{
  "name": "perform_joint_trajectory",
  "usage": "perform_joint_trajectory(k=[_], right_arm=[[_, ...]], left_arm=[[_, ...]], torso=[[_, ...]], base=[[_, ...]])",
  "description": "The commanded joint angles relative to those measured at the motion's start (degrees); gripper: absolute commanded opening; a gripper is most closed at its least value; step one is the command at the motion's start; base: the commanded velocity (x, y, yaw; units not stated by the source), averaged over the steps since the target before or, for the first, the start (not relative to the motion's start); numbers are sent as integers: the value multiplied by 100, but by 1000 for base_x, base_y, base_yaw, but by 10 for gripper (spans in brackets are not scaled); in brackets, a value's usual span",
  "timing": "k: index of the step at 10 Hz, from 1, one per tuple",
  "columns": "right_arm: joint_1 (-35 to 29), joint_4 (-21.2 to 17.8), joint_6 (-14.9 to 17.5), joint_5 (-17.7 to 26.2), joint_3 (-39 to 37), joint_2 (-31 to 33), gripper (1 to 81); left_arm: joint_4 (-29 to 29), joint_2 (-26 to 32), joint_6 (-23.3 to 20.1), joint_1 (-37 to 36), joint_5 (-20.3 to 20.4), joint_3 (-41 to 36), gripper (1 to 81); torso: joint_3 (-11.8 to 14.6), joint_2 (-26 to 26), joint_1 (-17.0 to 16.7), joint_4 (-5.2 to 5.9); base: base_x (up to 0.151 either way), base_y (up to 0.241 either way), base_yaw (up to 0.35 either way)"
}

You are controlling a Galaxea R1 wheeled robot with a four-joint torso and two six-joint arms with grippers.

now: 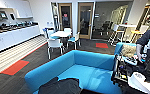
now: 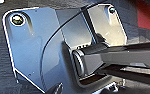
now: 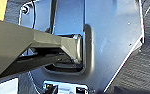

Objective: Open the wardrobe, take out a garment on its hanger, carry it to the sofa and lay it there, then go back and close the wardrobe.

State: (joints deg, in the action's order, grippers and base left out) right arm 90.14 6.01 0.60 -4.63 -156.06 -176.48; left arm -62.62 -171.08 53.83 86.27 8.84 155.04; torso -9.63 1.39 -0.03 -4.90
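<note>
The bright blue sofa (image 1: 91,62) fills the lower middle of the head view, its curved back toward the room. The garment (image 1: 62,86), a limp black heap of cloth, lies on the sofa's near end by the rounded arm. Its hanger is hidden in the cloth. In both wrist views my own dark plate and jointed bar hang over dark carpet (image 2: 1,75).
A person (image 1: 147,37) with a control rig stands close at the right. Beside them is a smaller blue seat with a brown cushion (image 1: 128,50). A white table with chairs (image 1: 61,35) stands beyond the sofa, a white counter (image 1: 13,35) along the left wall.
</note>
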Motion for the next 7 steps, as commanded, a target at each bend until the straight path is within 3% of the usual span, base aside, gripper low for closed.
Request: perform_joint_trajectory(k=[1,7], right_arm=[[-140,14,19,331,24,-47,811],[-158,14,28,331,24,-56,811]], left_arm=[[4,30,-31,-185,-207,-9,811],[-4,30,-31,-194,-198,53,811]], torso=[[0,0,3,0],[0,0,3,0]], base=[[0,0,0],[0,0,0]])
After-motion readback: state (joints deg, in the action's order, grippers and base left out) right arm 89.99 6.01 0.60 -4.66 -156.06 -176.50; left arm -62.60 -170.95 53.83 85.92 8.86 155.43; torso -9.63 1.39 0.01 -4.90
